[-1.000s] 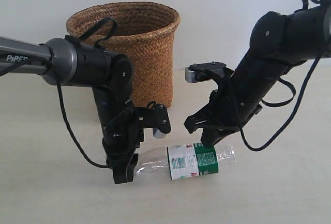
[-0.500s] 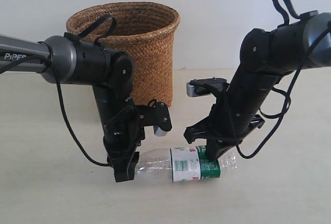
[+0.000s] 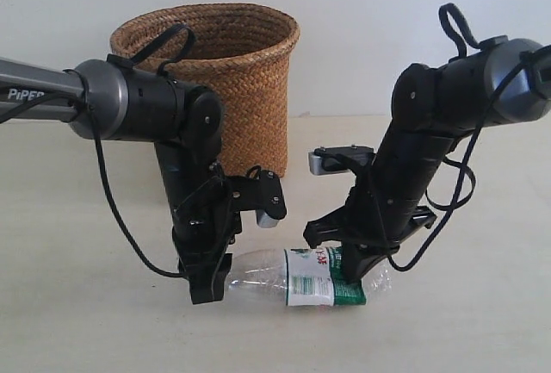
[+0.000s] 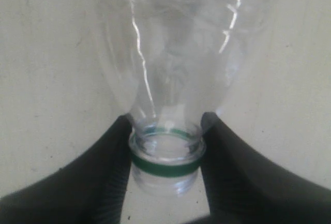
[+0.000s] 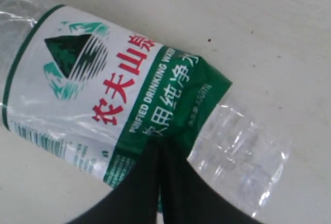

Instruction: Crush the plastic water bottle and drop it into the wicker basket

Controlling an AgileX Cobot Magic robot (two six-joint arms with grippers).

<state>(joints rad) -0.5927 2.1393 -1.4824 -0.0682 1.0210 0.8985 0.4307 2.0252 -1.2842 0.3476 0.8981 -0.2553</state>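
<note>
The plastic water bottle (image 3: pixel 301 278) lies on its side on the pale table (image 3: pixel 77 321), its capless neck to the left and its ribbed base to the right. My left gripper (image 3: pixel 205 291) is shut on the neck; in the left wrist view its fingers (image 4: pixel 111 157) clamp the green ring of the plastic water bottle (image 4: pixel 176 53). My right gripper (image 3: pixel 349 268) is shut, fingers together, and its tips press down on the green end of the label. The right wrist view shows the right gripper (image 5: pixel 158 142) touching the plastic water bottle (image 5: pixel 103 89). The wicker basket (image 3: pixel 237 71) stands upright behind.
The basket stands at the back of the table against a white wall, just behind my left arm (image 3: pixel 138 110). My right arm (image 3: pixel 448 106) leans in from the right with loose black cables. Bare tabletop lies in front of the bottle.
My right arm has come down and leftward until its shut fingertips press onto the label. The bottle's base end has dipped slightly. The left gripper has stayed put on the neck.
</note>
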